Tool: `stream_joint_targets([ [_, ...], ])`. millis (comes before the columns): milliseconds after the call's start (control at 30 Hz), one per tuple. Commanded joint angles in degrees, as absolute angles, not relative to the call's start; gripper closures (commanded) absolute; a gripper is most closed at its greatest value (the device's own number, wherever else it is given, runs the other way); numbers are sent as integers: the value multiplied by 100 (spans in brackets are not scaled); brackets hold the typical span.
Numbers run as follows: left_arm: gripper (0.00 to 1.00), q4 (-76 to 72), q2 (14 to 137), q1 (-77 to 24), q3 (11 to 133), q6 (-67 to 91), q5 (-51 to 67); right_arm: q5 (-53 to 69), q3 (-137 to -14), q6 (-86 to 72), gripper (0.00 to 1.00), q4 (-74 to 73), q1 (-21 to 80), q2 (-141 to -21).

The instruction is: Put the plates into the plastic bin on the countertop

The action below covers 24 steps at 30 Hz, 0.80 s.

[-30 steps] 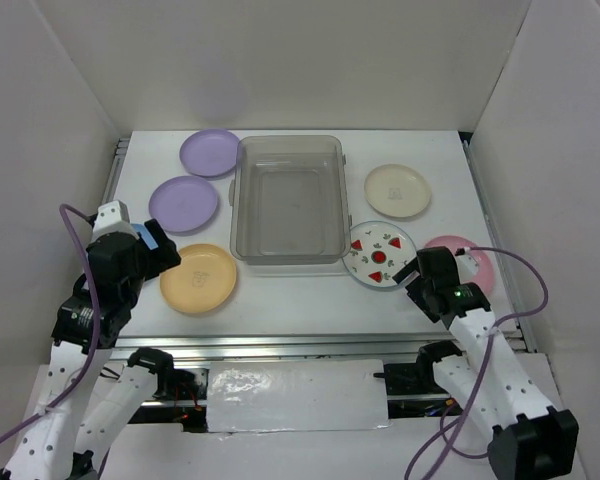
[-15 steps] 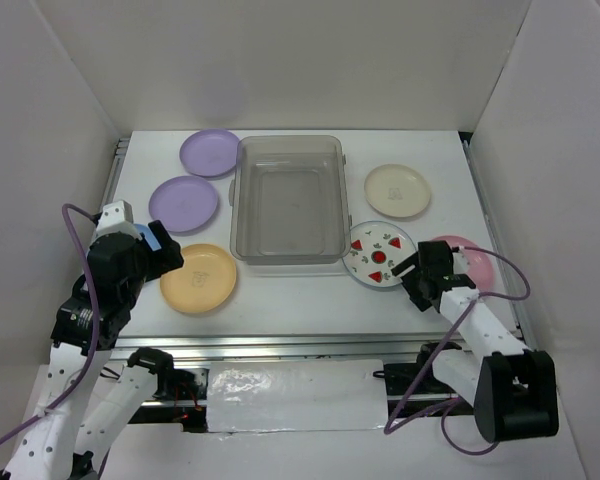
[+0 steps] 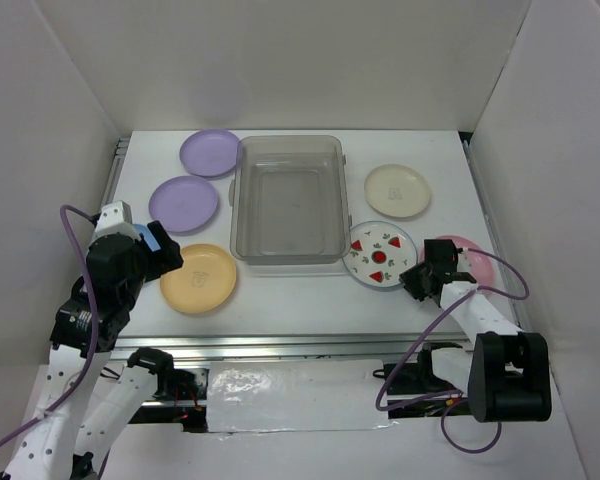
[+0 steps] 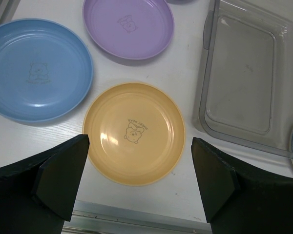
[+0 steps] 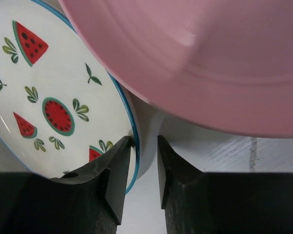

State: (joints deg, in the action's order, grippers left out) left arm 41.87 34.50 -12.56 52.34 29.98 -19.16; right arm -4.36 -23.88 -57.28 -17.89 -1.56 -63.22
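Note:
My right gripper [image 3: 421, 277] [image 5: 144, 141] has its jaws closed narrow over the near rim of the white fruit-print plate [image 3: 378, 255] [image 5: 53, 97], one finger inside the rim and one outside. The pink plate [image 3: 472, 262] [image 5: 210, 58] lies just right of it. My left gripper [image 3: 166, 256] [image 4: 139, 142] hangs open above the yellow-orange plate [image 3: 198, 277] [image 4: 133, 132], touching nothing. The plastic bin [image 3: 286, 142] [image 4: 205, 97] stands in the middle of the countertop [image 3: 280, 295] with nothing in it.
Two lavender plates [image 3: 184, 203] [image 3: 209, 152] lie left of the bin and a cream plate [image 3: 398, 190] right of it. A blue plate [image 4: 36, 68] sits left of the yellow one, hidden under my left arm in the top view. Metal rails edge the countertop.
My right gripper has dropped low to the fruit-print plate's rim and its jaws have closed from wide to narrow around it. The left arm has stayed put.

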Motion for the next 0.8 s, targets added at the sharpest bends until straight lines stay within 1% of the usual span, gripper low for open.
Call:
stream_joint_targets([
  [0, 1, 3937, 3384, -1231, 5256, 2918, -1934, -448, -2364, -5625, 66, -1784, -211, -6442],
  [133, 1, 3929, 3349, -1239, 5256, 2918, -1960, -422, -2338, -5634, 84, -1837, -220, -6302],
  [267, 1, 3929, 3375, -1231, 5256, 2909, -1942, -457, -2338, -5748, 93, -1995, -220, -5863],
  [333, 1, 3929, 3375, -1231, 5256, 2909, -1925, -527, -2390, -5766, 100, -2153, -211, -5608],
  [533, 1, 3920, 3331, -1239, 5238, 2909, -1925, -676, -2803, -5660, 100, -2592, -176, -5186],
  [767, 1, 3911, 3331, -1239, 5238, 2900, -1890, -1054, -3602, -5546, 100, -3259, -62, -4589],
])
